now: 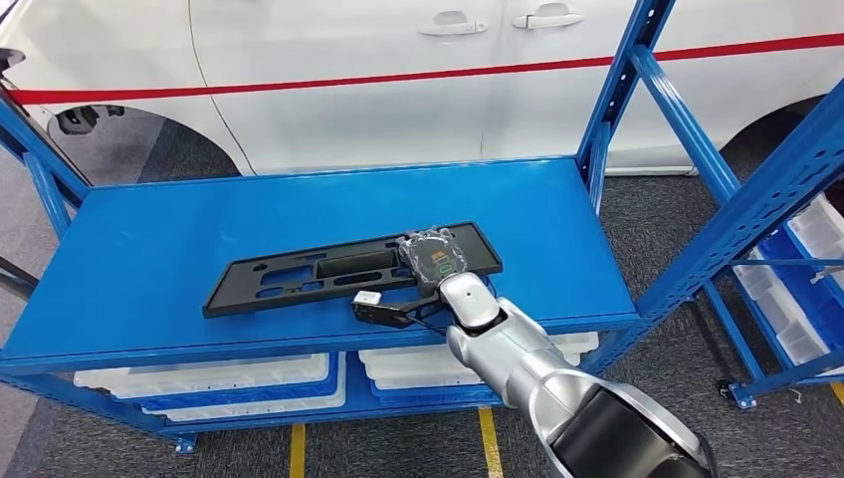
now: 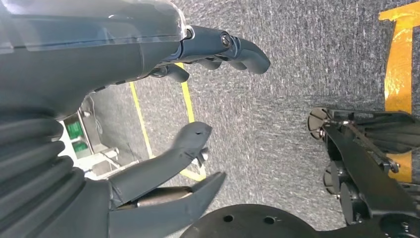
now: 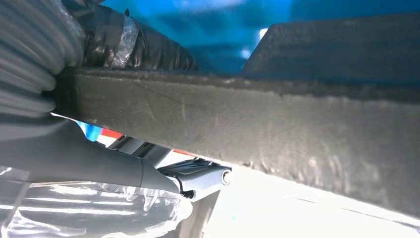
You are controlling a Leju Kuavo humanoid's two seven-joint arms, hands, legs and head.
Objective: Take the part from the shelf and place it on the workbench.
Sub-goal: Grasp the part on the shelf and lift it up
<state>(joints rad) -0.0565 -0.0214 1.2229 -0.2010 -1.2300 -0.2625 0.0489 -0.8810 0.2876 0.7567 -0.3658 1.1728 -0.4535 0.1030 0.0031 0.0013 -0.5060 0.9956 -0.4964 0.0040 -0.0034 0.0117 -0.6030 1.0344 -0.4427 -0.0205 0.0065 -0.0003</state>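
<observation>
1 hand [image 1: 435,261] grips part [image 1: 299,279].

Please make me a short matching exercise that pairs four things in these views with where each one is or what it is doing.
Things:
1. black part
2. right hand
3. left hand
4. white bins

Places or states:
A. hanging over grey carpet, fingers apart, holding nothing
B. held above the blue shelf
C. stored under the shelf
D. gripping one end of the part

Pairs: 1-B, 2-D, 3-A, 4-C
</observation>
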